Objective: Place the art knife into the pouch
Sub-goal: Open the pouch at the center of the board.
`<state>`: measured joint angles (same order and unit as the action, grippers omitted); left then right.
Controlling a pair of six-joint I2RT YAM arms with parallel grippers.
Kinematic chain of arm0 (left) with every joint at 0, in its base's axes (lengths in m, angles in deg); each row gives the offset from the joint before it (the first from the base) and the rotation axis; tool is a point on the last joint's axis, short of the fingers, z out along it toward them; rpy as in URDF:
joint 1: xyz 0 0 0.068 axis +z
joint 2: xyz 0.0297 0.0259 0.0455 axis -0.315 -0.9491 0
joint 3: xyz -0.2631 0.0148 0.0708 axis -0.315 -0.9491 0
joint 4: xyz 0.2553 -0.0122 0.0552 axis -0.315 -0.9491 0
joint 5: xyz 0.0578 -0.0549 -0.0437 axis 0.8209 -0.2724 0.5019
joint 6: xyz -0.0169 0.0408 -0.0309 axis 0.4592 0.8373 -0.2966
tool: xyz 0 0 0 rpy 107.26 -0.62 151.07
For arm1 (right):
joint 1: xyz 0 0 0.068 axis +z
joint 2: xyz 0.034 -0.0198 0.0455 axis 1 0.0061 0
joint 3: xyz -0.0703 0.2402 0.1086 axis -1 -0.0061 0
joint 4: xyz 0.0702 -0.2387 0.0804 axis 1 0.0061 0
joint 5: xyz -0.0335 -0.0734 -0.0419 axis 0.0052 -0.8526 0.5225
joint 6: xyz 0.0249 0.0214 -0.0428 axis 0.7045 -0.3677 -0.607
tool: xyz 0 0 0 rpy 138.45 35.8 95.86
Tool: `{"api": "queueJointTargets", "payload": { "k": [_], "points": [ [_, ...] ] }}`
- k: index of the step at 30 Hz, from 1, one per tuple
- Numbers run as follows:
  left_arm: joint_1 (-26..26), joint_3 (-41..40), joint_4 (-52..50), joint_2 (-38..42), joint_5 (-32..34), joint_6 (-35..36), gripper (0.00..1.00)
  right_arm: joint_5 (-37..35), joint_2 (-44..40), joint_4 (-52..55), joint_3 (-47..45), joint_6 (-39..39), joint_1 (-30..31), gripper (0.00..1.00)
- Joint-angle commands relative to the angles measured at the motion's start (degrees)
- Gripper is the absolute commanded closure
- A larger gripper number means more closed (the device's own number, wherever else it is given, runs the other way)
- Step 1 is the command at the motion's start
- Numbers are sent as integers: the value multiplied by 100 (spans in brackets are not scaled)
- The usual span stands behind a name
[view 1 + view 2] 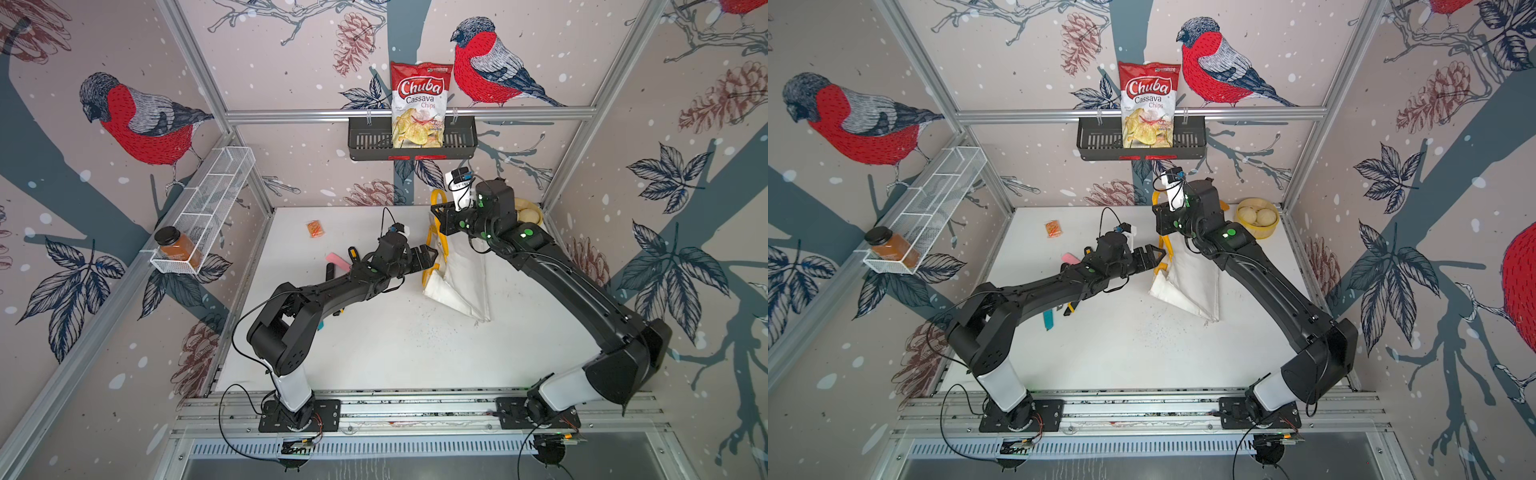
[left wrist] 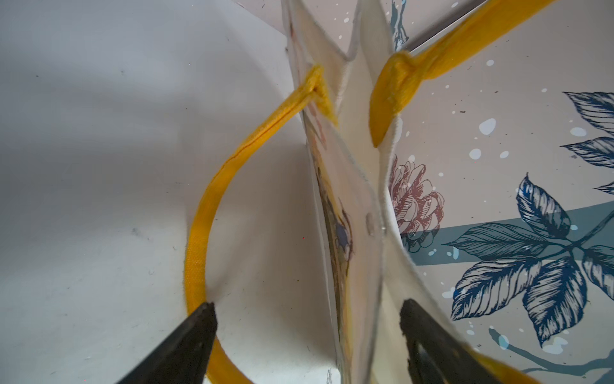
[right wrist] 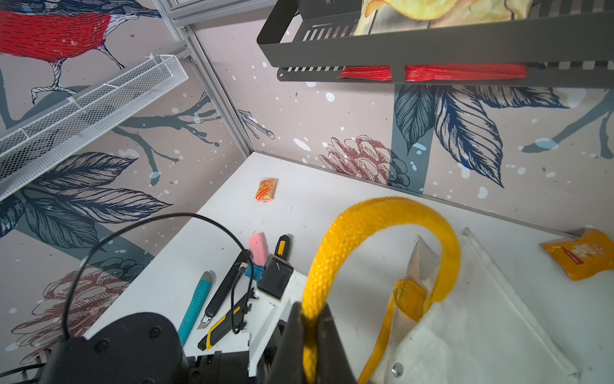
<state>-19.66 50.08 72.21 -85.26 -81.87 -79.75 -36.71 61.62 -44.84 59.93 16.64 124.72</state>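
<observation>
Right hand pinches pouch handle; left hand seemingly straddles rim.

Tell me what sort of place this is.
Most likely a robot lab test cell, not a home. An aluminium frame holds bird-wallpaper panels around a white table, the left arm and right arm are bolted to a rail at its edge, and a chips bag sits in a wall basket.

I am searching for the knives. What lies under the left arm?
In a top view, a teal cutter and a yellow-black knife stick out from under the left arm; their other ends are covered.
</observation>
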Motion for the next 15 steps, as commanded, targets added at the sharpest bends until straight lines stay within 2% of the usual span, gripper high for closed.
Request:
{"api": "queueJointTargets", "payload": {
  "k": [1,10,15],
  "points": [
    [-4,48,8,-133,32,152,17,15,-78,-174,70,-102,26,100],
    [-82,363,332,-443,-408,158,26,291,-131,-381,-60,-79,36,100],
    [-127,477,553,-612,-777,121,45,506,-94,-599,-67,-9,57,100]
  ]
}}
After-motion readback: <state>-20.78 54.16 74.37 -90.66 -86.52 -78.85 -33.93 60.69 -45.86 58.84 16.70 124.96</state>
